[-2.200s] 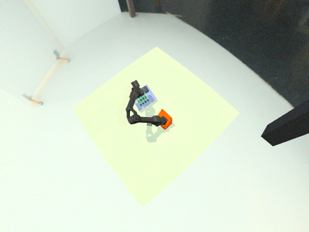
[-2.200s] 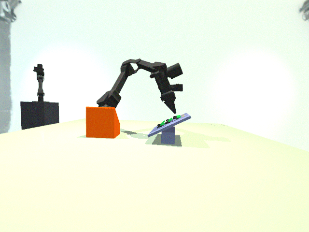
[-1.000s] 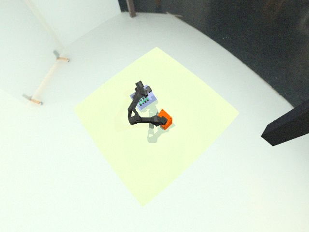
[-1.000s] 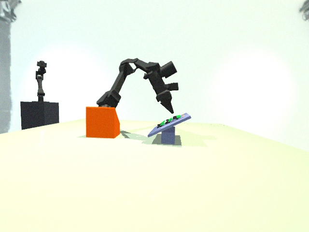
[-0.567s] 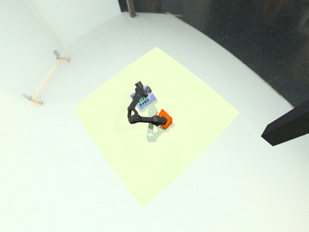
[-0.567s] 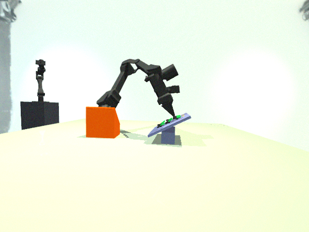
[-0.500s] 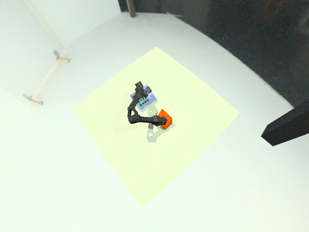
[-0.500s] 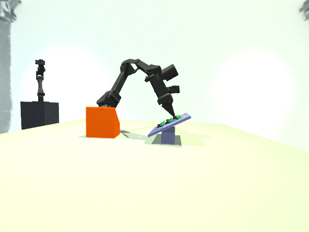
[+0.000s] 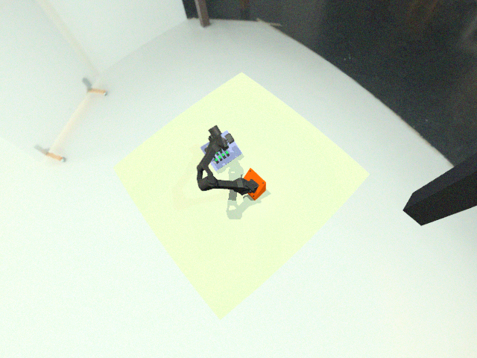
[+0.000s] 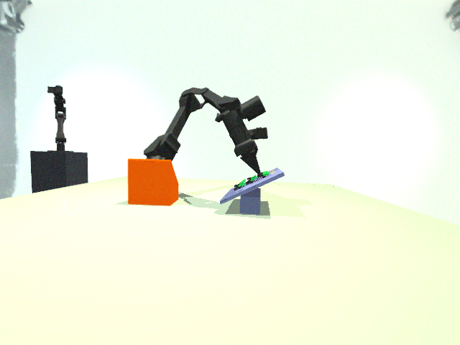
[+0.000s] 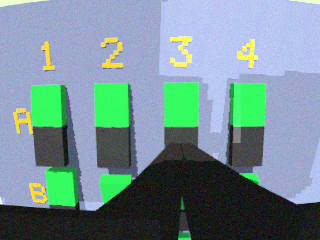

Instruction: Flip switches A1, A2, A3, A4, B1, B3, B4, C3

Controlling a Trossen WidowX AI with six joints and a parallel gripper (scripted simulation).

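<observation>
The blue-violet panel (image 9: 235,150) (image 10: 231,194) (image 11: 280,35) tilts up away from the arm on a block. My gripper (image 10: 259,173) (image 11: 179,154) is shut and empty. Its tips are at the near, dark half of switch A3 (image 11: 181,105), touching or just above it. A1 (image 11: 48,106), A2 (image 11: 112,105) and A4 (image 11: 255,105) show green far halves and dark near halves. B1 (image 11: 62,187) and B2 (image 11: 116,187) show mostly green; only a corner of B4 (image 11: 250,177) shows. B3 and row C are largely hidden by the gripper in the wrist view. Their raised ends cannot be told.
The orange base block (image 9: 250,175) (image 10: 150,182) carries the arm, beside the panel. The pale yellow table top (image 9: 231,262) (image 10: 223,278) lies under both. A dark pedestal (image 10: 48,170) with another arm on it stands behind at the left in the exterior view.
</observation>
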